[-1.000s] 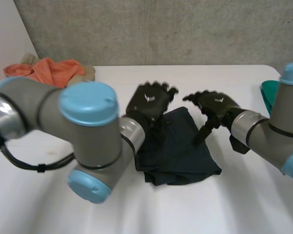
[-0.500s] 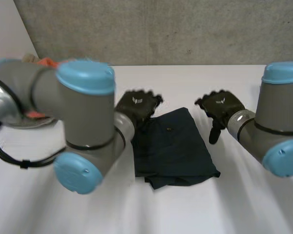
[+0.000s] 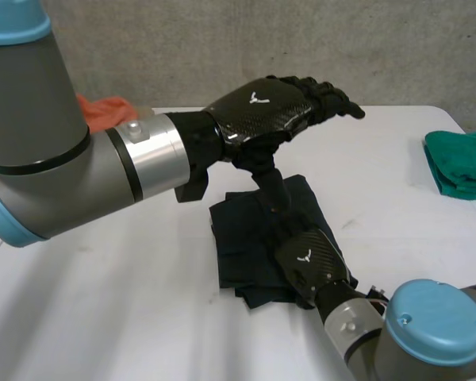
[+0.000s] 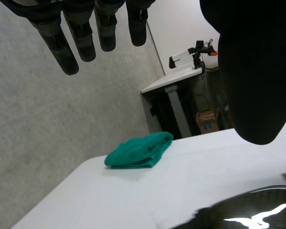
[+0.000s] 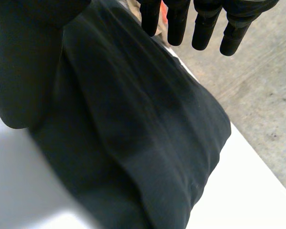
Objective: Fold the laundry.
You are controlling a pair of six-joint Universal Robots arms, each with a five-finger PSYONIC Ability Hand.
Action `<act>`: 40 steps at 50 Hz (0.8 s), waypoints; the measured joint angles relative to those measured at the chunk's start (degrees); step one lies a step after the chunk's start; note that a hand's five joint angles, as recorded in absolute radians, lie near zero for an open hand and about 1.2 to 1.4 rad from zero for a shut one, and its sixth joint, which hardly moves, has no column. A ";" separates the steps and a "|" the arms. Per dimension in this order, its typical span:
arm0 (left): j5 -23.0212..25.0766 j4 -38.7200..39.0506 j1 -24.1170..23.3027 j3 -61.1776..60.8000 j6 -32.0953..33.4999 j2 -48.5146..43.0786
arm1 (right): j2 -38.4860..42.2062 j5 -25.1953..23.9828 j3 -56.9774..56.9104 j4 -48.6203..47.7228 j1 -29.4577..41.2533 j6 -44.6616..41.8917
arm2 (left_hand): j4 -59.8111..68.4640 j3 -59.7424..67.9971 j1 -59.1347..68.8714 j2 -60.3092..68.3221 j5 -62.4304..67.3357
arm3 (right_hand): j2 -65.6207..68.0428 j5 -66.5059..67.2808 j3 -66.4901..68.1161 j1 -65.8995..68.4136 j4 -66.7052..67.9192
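A dark navy cloth (image 3: 246,238) lies folded into a rough rectangle in the middle of the white table (image 3: 127,317). My left hand (image 3: 262,111) is raised well above the cloth's far edge, open, with straight fingers (image 4: 81,38) pointing right and the thumb hanging down. It holds nothing. My right hand (image 3: 309,266) is low over the cloth's near right corner, open too. In the right wrist view the dark cloth (image 5: 148,124) spreads under the palm, and the straight fingers (image 5: 176,24) reach past its fold without gripping it.
A folded green cloth (image 3: 460,163) lies at the table's right edge, also seen past the left hand's fingers (image 4: 140,150). An orange cloth (image 3: 103,107) is heaped at the far left behind my left arm. A grey wall runs along the table's far side.
My left hand has risen higher from over the cloth's far left edge. My right arm has swung from the cloth's right side round to its near right corner.
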 measured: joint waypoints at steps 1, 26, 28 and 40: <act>-0.03 -0.13 -0.22 -0.36 0.05 -0.01 | 1.31 0.09 -0.87 -1.55 -0.04 -0.11 | 0.00 0.00 0.00 0.00 0.00 | 0.00 0.00 0.00 0.00 0.00; -1.72 0.10 -1.22 -1.04 -0.28 1.29 | 11.01 -0.04 -22.52 -4.24 -3.83 0.54 | 0.00 0.00 0.00 0.00 0.00 | 55.44 49.59 54.75 48.10 56.53; -1.89 0.15 -1.23 -0.96 -0.30 1.71 | 10.26 -0.06 -23.28 -4.16 -4.68 0.67 | 0.00 0.00 0.00 0.00 0.00 | 55.44 49.59 54.75 48.11 56.60; -4.10 3.56 -1.34 0.10 -1.78 6.33 | 2.29 -2.03 -35.37 -3.88 -26.96 9.50 | 0.00 0.00 0.00 0.00 0.00 | 55.44 50.80 54.75 48.90 56.74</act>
